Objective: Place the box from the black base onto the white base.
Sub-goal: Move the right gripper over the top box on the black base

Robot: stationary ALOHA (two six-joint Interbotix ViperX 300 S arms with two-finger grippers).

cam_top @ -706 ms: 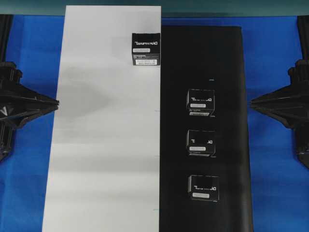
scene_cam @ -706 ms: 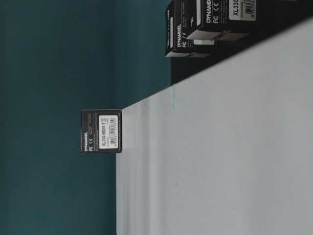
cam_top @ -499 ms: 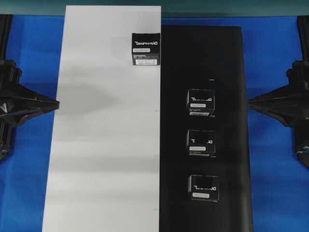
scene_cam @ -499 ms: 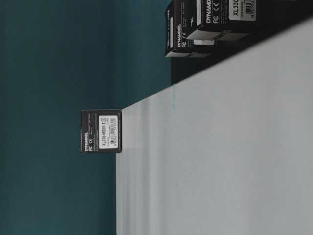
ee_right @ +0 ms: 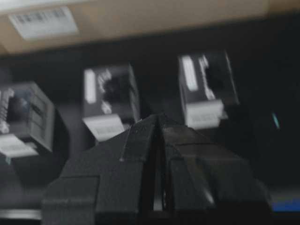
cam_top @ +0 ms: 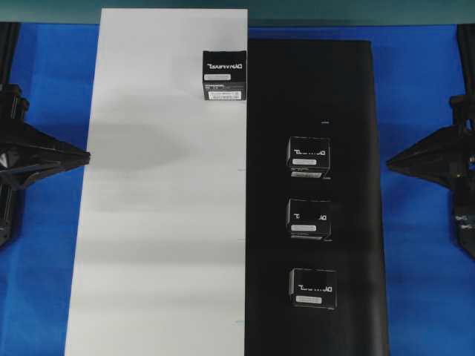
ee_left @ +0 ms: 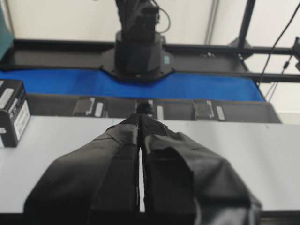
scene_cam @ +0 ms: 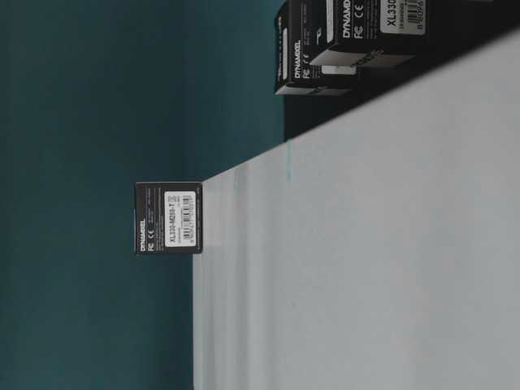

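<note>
Three black boxes [cam_top: 309, 156] [cam_top: 309, 219] [cam_top: 312, 288] stand in a column on the black base [cam_top: 349, 104]. A fourth identical box [cam_top: 224, 75] stands on the white base [cam_top: 156, 222] near its far right edge; it also shows in the table-level view [scene_cam: 169, 218] and the left wrist view [ee_left: 12, 112]. My left gripper [cam_top: 86, 156] is shut and empty at the white base's left edge. My right gripper [cam_top: 390, 159] is shut and empty just off the black base's right edge, level with the top box. The right wrist view shows the three boxes [ee_right: 111, 101] beyond the shut fingertips [ee_right: 157, 118].
Blue table surface [cam_top: 419, 81] surrounds both sheets. The opposite arm's black base [ee_left: 138, 51] and a black frame rail stand beyond the sheets in the left wrist view. Arm mounts sit at the left and right edges of the overhead view.
My right gripper has drawn slightly outward to the right and has lowered. My left arm has shifted slightly. The boxes have not moved.
</note>
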